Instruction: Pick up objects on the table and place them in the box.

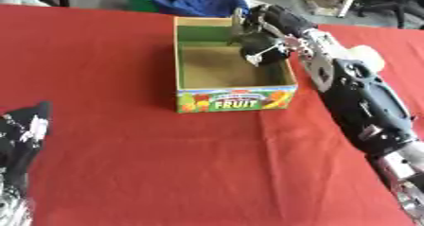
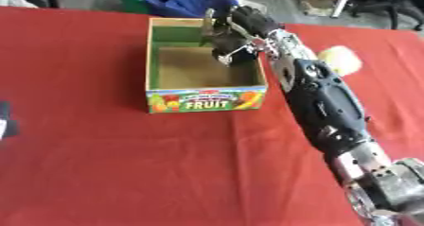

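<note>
Overhead: red tablecloth (image 1: 165, 163) carries the FRUIT box (image 1: 234, 99). Right hand (image 1: 263, 36) over the box's far right corner, no object seen in its fingers. Pale round object (image 2: 340, 58) right of the box. Left hand (image 1: 21, 130) well left of the box; finger state unclear.

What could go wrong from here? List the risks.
1. The right hand hangs over the box's far right corner; lowering or pulling back could catch the wall and shift the box.
2. The pale round object lies close beside the right forearm, which might knock it away.
</note>
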